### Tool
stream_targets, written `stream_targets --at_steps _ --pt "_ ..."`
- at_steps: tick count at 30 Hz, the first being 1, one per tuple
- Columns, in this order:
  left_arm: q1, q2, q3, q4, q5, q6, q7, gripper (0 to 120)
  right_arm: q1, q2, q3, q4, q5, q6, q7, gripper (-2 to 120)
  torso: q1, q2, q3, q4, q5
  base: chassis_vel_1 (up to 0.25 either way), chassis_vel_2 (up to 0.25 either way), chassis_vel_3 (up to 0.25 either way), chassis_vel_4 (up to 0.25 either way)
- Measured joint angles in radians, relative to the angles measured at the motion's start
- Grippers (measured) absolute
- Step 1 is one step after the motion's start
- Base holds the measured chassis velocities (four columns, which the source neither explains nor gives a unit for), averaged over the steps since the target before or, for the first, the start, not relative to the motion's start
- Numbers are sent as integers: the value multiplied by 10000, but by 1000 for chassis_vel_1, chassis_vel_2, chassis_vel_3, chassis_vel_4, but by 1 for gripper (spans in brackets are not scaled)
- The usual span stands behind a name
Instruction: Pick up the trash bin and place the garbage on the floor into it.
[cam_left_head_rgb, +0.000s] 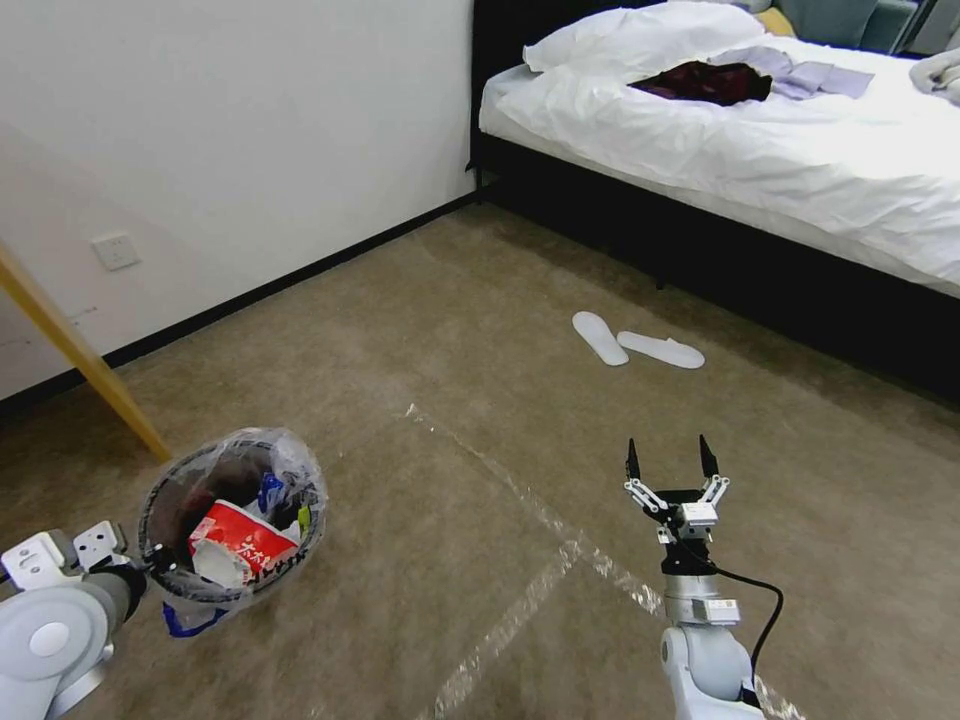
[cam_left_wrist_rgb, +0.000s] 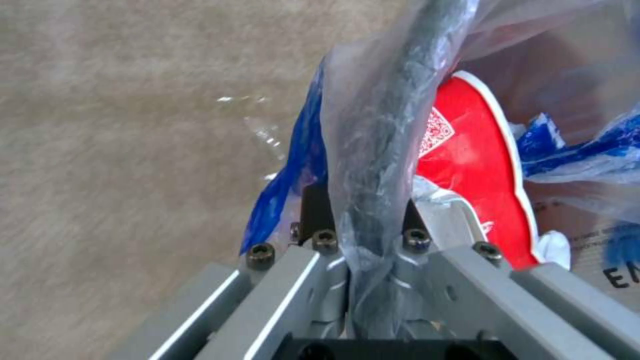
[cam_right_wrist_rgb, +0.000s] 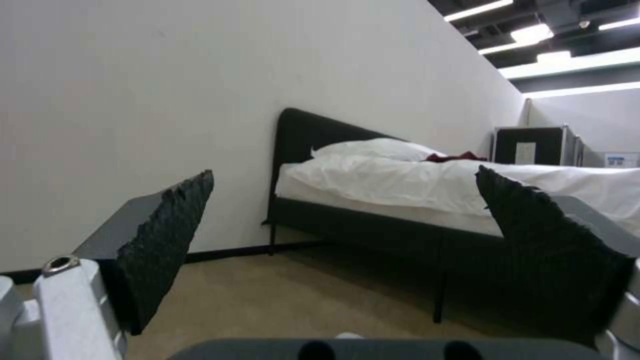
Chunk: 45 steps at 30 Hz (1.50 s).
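**Q:** Fingers first: how do yours stand?

**Me:** Fingers (cam_left_wrist_rgb: 325, 220) of my left gripper (cam_left_wrist_rgb: 363, 225) are clamped on the near rim of the trash bin (cam_left_head_rgb: 232, 520), pinching the dark rim and its clear plastic bag (cam_left_wrist_rgb: 373, 115) together. My right gripper (cam_left_head_rgb: 668, 463) has its jaws spread wide with nothing between them.

**Q:** Where does the bin sit?

**Me:** Low on my left, just ahead of the left wrist, its mouth tipped toward me. Inside it lie a red-and-white paper carton (cam_left_head_rgb: 240, 545) and a blue wrapper (cam_left_head_rgb: 268, 492).

**Q:** And the relation the next move turns on?

**Me:** The free right gripper hangs over the carpet (cam_left_head_rgb: 420, 330) well apart from the bin, pointing toward the bed (cam_left_head_rgb: 760, 150). The only things I can see on the carpet are the white slippers (cam_left_head_rgb: 638, 343), which lie ahead of the right gripper. I judge the right arm is the one free to gather, the left to carry.
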Motion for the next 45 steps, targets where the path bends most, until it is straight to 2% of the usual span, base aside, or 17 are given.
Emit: stream_targets --at_steps 22,34,45 --pt "-24 12 17 6 13 -30 -27 1 24 51 -56 -56 -67 0 44 100 -1 0 -1 2 2 -200 207 188 -204" --pt "14 72 -54 6 -3 -47 -12 1 72 42 -83 -104 -103 1 138 100 -3 0 -1 2 3 -142 140 142 -141" --pt "-93 139 64 67 -18 -63 -12 1 121 70 -89 -235 -117 1 122 100 -3 0 0 0 1 -179 192 184 -187"
